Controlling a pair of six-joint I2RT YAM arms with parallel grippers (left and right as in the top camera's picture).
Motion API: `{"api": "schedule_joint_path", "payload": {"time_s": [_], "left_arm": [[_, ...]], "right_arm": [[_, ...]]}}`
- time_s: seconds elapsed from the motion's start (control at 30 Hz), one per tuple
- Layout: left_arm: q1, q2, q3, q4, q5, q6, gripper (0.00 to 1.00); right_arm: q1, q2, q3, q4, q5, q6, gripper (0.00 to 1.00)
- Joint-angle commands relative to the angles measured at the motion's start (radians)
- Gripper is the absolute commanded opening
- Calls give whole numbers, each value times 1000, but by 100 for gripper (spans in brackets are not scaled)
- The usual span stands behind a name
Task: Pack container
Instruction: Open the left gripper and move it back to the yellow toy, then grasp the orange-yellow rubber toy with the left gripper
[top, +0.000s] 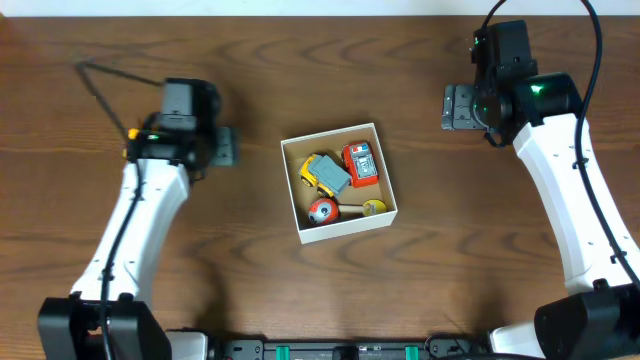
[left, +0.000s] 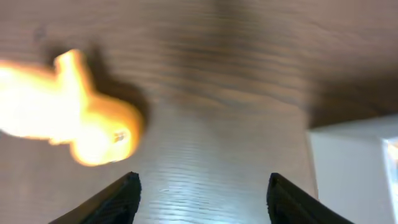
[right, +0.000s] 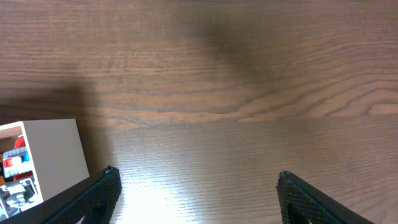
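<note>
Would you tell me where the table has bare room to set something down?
Bare table lies between the left gripper and the container, between container and right gripper, and along the near edge. Inside the container, toys crowd it.

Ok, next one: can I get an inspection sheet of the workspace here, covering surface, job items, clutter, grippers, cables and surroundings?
Surface: dark brown wooden table, no spills seen.
Job's things: small square white cardboard box with brown inside, centre; holds a yellow-and-grey toy vehicle, red toy vehicle, red ball-shaped toy and small yellow piece.
Clutter: blurred orange-yellow object on the wood near the left gripper; kind unclear.
Grippers: left gripper and right gripper, jaws open, holding nothing.
Cables: thin black cable on the left arm; black arm cable, right.
Surroundings: nothing seen.
</note>
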Motion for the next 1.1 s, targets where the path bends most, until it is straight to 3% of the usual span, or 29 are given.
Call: {"api": "schedule_joint_path", "payload": {"time_s": [0.0, 0.1, 0.23, 0.27, 0.3, 0.37, 0.53, 1.0, 1.07], "left_arm": [[91, 6, 2, -7, -8, -254, 52], [156, 27, 2, -2, -8, -452, 52], [205, 69, 2, 63, -8, -533, 69], [215, 81, 2, 86, -8, -533, 80], [224, 92, 2, 106, -8, -533, 83], [240, 112, 2, 130, -8, -533, 98], [288, 177, 2, 138, -8, -620, 98], [322, 377, 2, 219, -7, -614, 98], [322, 389, 2, 216, 6, -613, 92]], "right_arm": [[-3, 7, -5, -2, 0, -11, 83], [-3, 7, -5, -1, -1, -10, 83], [-3, 7, -6, -2, -2, -10, 83], [-3, 7, -6, -2, -2, -10, 84], [-3, 7, -6, -3, -1, -10, 84], [-3, 7, -6, -7, -2, -10, 84], [-3, 7, -7, -22, -1, -10, 84], [-3, 7, -14, -24, -2, -10, 83], [-3, 7, -14, -24, -2, -10, 83]]}}
